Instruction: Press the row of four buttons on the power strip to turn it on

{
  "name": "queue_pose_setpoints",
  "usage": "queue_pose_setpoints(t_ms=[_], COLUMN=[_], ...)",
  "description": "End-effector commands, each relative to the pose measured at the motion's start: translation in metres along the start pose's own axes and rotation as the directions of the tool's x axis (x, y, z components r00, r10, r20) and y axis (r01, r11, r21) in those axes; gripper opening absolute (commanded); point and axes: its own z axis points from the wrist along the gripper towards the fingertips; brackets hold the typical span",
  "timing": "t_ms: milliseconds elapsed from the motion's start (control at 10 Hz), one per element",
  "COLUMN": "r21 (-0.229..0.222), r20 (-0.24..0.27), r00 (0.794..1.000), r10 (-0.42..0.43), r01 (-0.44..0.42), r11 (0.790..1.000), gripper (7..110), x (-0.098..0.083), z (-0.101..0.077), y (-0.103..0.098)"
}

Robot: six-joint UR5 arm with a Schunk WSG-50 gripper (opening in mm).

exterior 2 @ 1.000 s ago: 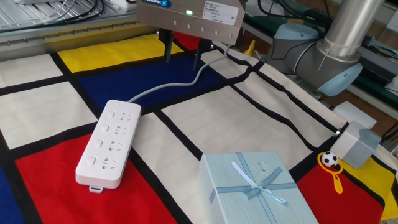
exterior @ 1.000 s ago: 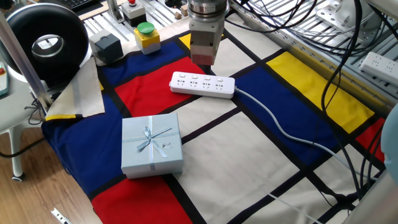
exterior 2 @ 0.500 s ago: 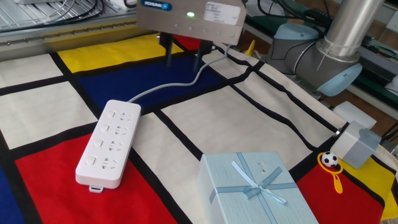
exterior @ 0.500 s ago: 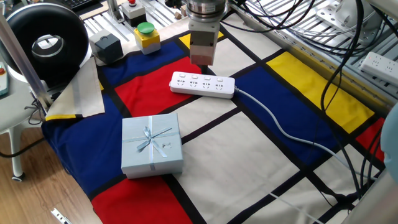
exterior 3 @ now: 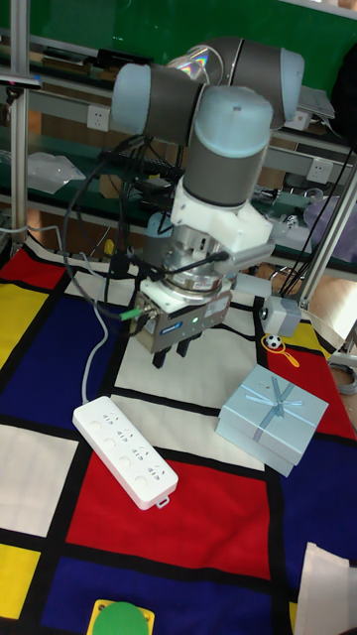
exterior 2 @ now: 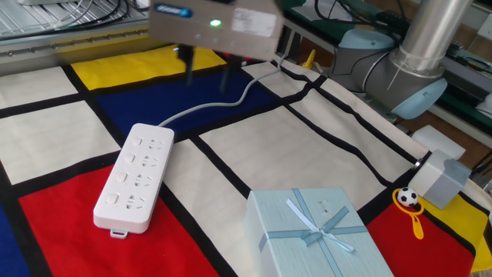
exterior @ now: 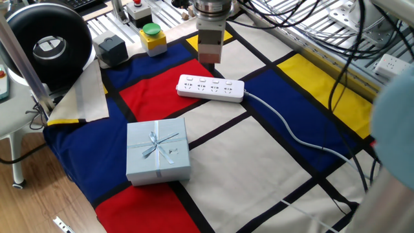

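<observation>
The white power strip lies flat on the coloured cloth, its grey cable trailing to the right. The four buttons show as small marks along its far long edge. The strip also appears as power strip and power strip. My gripper hangs in the air beyond the strip's cable end, clear of it. Its two dark fingers stand apart with nothing between them, so it is open. It is motion-blurred. The tall fixed view shows the gripper above and behind the strip.
A pale blue gift box with a ribbon sits in front of the strip. A yellow box with a green button, a black box and a large black round object stand at the back left. Black cables hang at the right.
The gripper has dropped a little and slid sideways along the far side of the strip, leftward in the other fixed view. The strip and gift box have not moved.
</observation>
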Motion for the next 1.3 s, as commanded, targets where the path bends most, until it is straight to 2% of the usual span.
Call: queue_pose_setpoints(t_ms=[0, 100, 400, 600, 700, 800, 900, 1000, 1100, 1200], r21=[-0.008, -0.006, 0.055, 0.051, 0.027, 0.034, 0.048, 0.028, 0.021, -0.005], r20=[0.016, 0.01, -0.04, 0.0, 0.028, 0.02, 0.004, 0.019, 0.04, 0.087], r00=[0.999, 0.999, 0.999, 1.0, 0.999, 1.0, 1.0, 0.998, 0.997, 0.994], r10=[-0.028, -0.041, -0.027, -0.026, -0.032, -0.024, 0.02, 0.059, 0.068, 0.068], r01=[0.028, 0.042, 0.029, 0.026, 0.032, 0.024, -0.02, -0.059, -0.069, -0.068], r11=[1.0, 0.999, 0.998, 0.998, 0.999, 0.999, 0.999, 0.998, 0.997, 0.998], gripper=[44, 44, 44, 44, 44, 44, 44, 44, 44, 44], x=[-0.015, -0.016, -0.017, -0.031, -0.038, -0.035, -0.031, -0.034, -0.04, -0.052], z=[0.016, 0.019, 0.034, 0.047, 0.047, 0.047, 0.047, 0.047, 0.047, 0.046], y=[-0.036, -0.05, -0.081, -0.082, -0.076, -0.078, -0.081, -0.077, -0.075, -0.069])
